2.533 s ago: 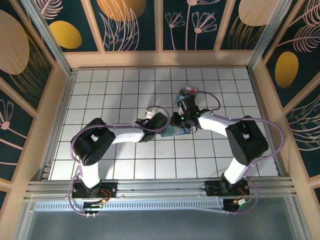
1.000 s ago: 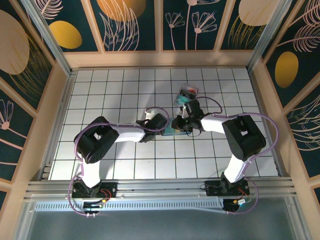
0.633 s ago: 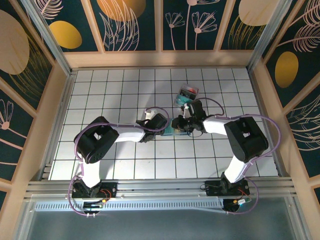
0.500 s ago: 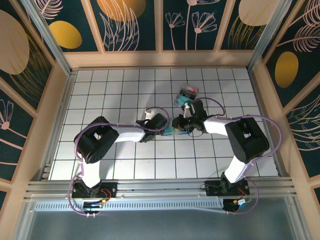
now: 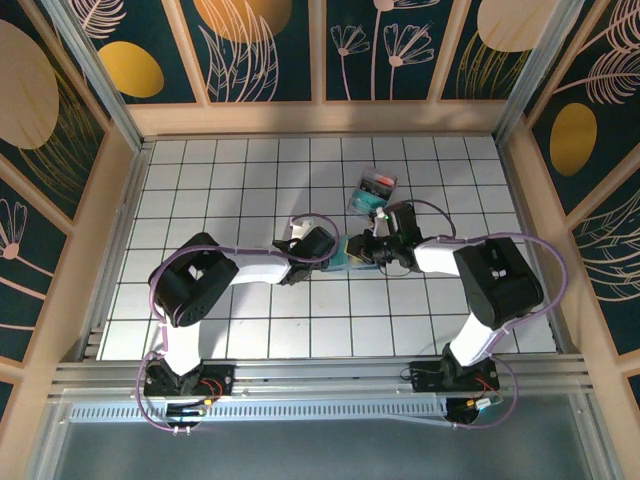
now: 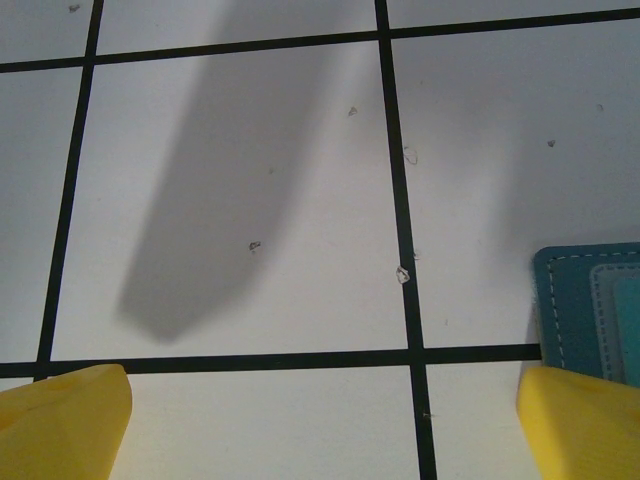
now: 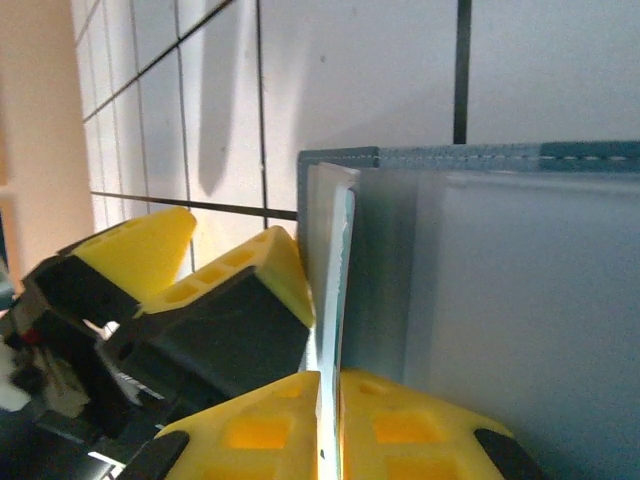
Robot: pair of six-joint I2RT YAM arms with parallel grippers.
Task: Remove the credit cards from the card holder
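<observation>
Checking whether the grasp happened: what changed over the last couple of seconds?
The right tool shifted slightly rightward and closed on the edge of a thin pale card at the card holder. The left tool stayed open beside it; holder and clear tray did not move.

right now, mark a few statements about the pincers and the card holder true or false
1. The left pincer is shut. False: its jaws stand wide open, holding nothing.
2. The right pincer pinches a thin pale sheet at the card holder. True.
3. The card holder lies in the clear tray. False: it lies on the table, with the tray farther back.
4. The two pincers are close together. True.
</observation>
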